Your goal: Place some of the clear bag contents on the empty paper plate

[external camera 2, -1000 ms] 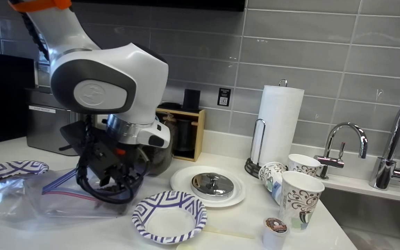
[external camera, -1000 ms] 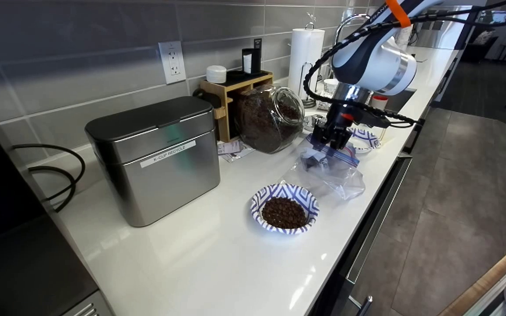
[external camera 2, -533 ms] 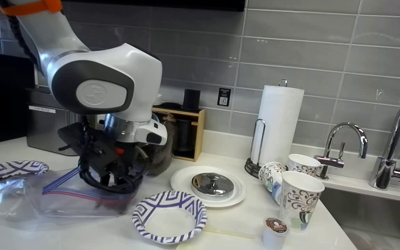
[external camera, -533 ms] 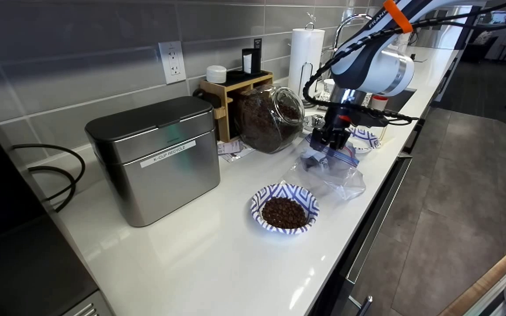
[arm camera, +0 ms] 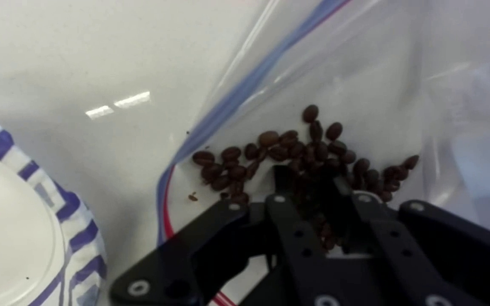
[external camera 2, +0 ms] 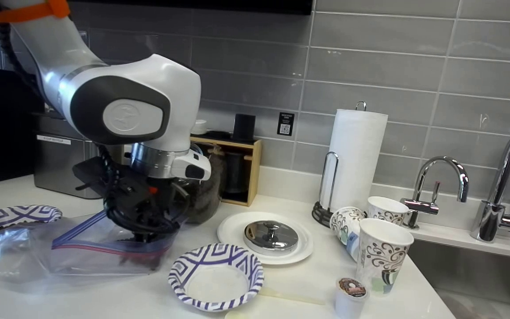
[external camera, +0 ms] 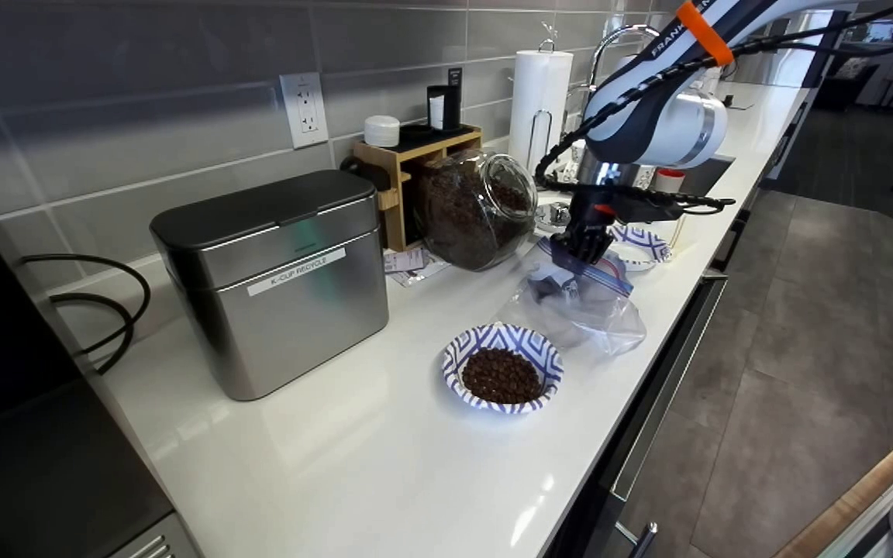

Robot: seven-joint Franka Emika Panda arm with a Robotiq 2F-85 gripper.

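Two dark fingers (arm camera: 282,179) of the pincer (arm camera: 311,178) point down among the coffee beans (arm camera: 279,152) inside the clear bag (external camera 2: 25,254). A narrow gap parts them in the wrist view, and beans sit in it; whether the pincer is closed on any, I cannot tell. Other beans lie loose around them, reaching close to the bag's blue-and-red zip (arm camera: 235,100), with a small crumb (arm camera: 192,196) near its edge.

The bag lies rumpled and glossy on the white surface (external camera: 322,465). Just beside its mouth stands the empty paper plate (external camera 2: 215,285), blue and white around the rim, a tiny dark speck (arm camera: 27,278) on its plain centre. On the bag's opposite side sits a second plate (external camera: 502,335) in the same pattern, heaped with dark beans (external camera: 501,376).

Near the empty paper plate, a shiny metal lid (external camera 2: 271,241) rests on a flat white plate (external camera 2: 228,239). Farther along are patterned paper cups (external camera 2: 381,257), one of them tipped, a coffee pod (external camera 2: 350,299) and an upright paper towel roll (external camera 2: 357,159). A big glass jar (external camera: 462,217) with dark contents stands beside a small wooden rack (external camera: 395,225).
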